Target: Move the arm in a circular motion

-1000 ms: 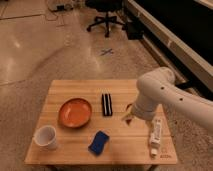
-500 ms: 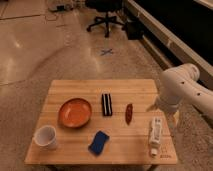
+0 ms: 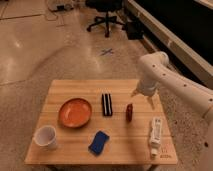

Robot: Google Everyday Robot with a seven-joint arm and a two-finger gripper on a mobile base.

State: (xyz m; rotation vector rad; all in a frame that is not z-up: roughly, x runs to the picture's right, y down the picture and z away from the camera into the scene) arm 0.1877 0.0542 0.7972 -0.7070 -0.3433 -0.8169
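Observation:
The arm [image 3: 165, 75], glossy white with thick rounded links, reaches in from the right and bends down over the right far part of the wooden table [image 3: 60, 92]. Its gripper [image 3: 143, 98] hangs just above the table's right side, a little beyond the small dark red object [image 3: 129, 112]. The two fingers [image 3: 151, 103] stand spread apart, open, with nothing between them.
On the table lie an orange bowl [image 3: 75, 112], a black rectangular item [image 3: 106, 104], a blue sponge [image 3: 99, 142], a white cup [image 3: 45, 136] and a white tube-shaped bottle [image 3: 156, 134]. An office chair [image 3: 106, 15] stands far back; a dark counter [image 3: 180, 30] runs along the right.
The arm swung from above the dark red object out to the right past the table's edge, then came back left and farther away. The table items have not moved.

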